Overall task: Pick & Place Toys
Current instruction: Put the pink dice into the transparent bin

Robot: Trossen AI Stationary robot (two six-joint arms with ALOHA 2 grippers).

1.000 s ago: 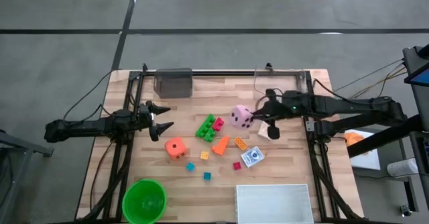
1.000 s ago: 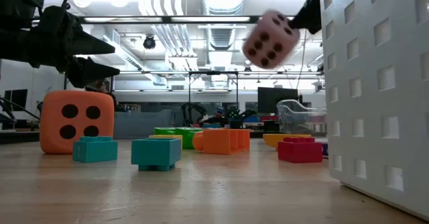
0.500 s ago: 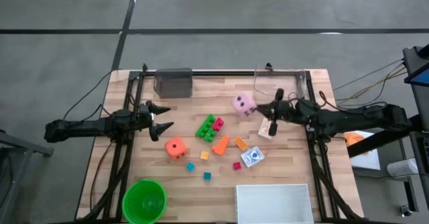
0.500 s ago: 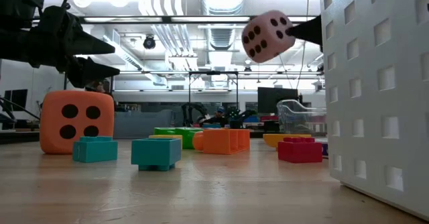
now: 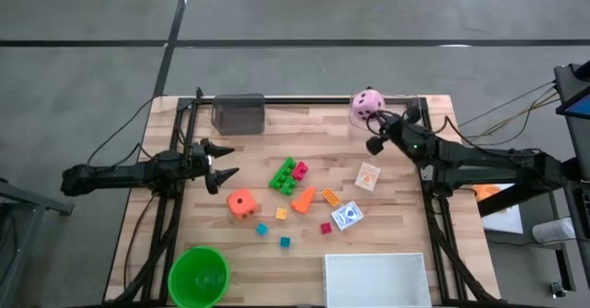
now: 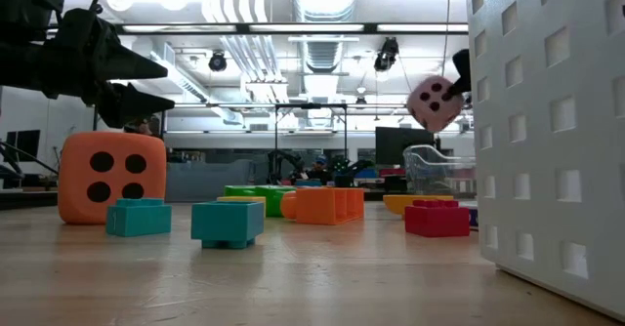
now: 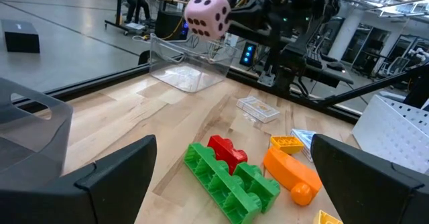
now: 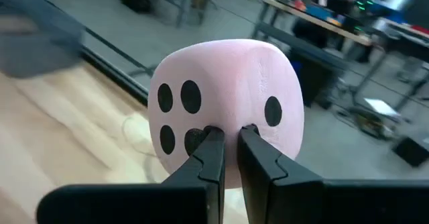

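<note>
My right gripper is shut on the pink dotted die and holds it in the air over the table's far right corner, above a clear plastic box. The die also shows in the low view. The other toys lie mid-table: the orange holed cube, green bricks, an orange cone, two printed cards and tiny cubes. My left gripper is open and empty above the table's left side. My right gripper pinches the die between its two fingers at the rounded edge between two dotted faces. The fingers stand close together and the soft surface is drawn in between them. The die is lifted clear of everything.
A round green bowl and a white rectangular tray stand at the near edge. A grey box stands at the far edge. The tray's holed wall fills the right of the low view.
My right gripper has carried the pink die from above the middle of the table toward the far right corner, turning as it went. The die has stayed clear of the table and turned about in the hold.
</note>
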